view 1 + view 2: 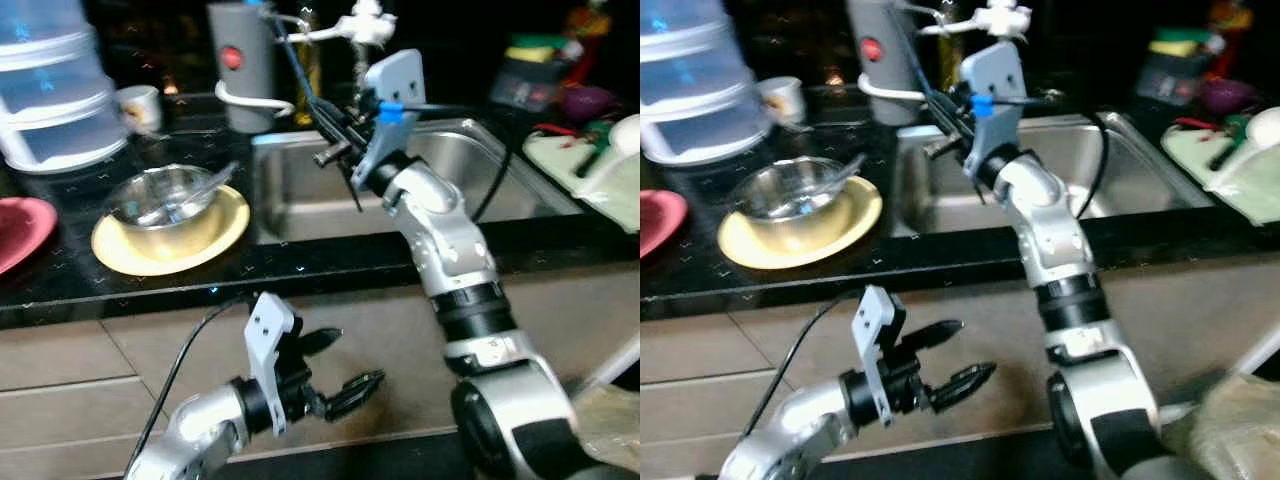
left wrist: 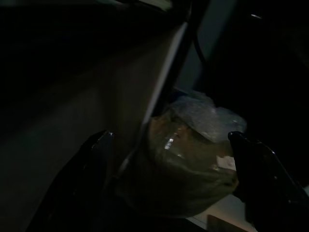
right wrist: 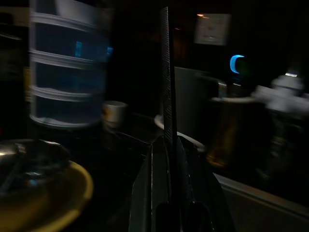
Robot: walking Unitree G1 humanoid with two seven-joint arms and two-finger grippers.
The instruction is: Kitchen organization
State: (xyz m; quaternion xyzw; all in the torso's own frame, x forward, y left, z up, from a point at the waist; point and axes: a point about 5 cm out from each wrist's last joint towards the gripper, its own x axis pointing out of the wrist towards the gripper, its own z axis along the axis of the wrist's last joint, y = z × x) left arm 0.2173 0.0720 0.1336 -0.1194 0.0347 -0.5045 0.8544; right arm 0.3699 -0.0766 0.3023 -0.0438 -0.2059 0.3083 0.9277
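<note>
My right gripper (image 1: 330,152) is raised over the left end of the steel sink (image 1: 470,170). It is shut on a thin dark flat utensil (image 3: 165,72) that stands edge-on between the fingers (image 3: 145,188); I cannot tell what kind it is. A steel bowl (image 1: 165,195) with a spoon in it sits on a yellow plate (image 1: 225,225) on the black counter (image 1: 300,262), left of the sink. My left gripper (image 1: 345,362) is low in front of the cabinet doors, open and holding nothing. Its fingers (image 2: 96,150) frame a filled plastic bag (image 2: 193,145).
A red plate (image 1: 20,228), a stacked clear container (image 1: 55,90) and a white cup (image 1: 140,105) stand at the counter's left. A grey appliance (image 1: 242,65) and a white tap (image 1: 355,28) stand behind the sink. A pale green mat with utensils on it lies right of it.
</note>
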